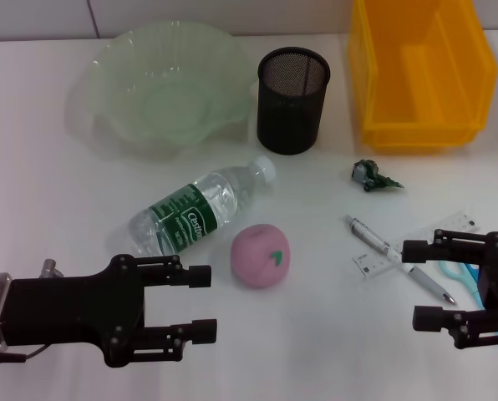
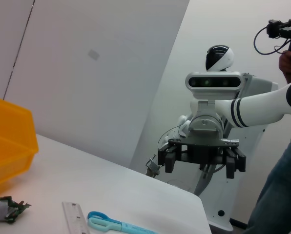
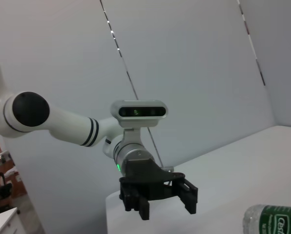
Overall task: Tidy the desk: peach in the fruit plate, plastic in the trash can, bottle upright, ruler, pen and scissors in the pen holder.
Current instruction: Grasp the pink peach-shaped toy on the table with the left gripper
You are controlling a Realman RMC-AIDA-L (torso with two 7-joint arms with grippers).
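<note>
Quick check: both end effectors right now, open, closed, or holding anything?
Left end effector: open, empty, near the peach.
Right end effector: open, empty, over the ruler and pen.

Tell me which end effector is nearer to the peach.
Left. The left end effector is open just beside the peach; the right end effector is open farther away, over the pen.

Bottle: clear glossy plastic, green paper-look label. Pen holder: black metal mesh, matt. Bin: smooth yellow plastic. Plate: translucent green, glossy. Peach: matt pink. Desk: smooth matt white.
</note>
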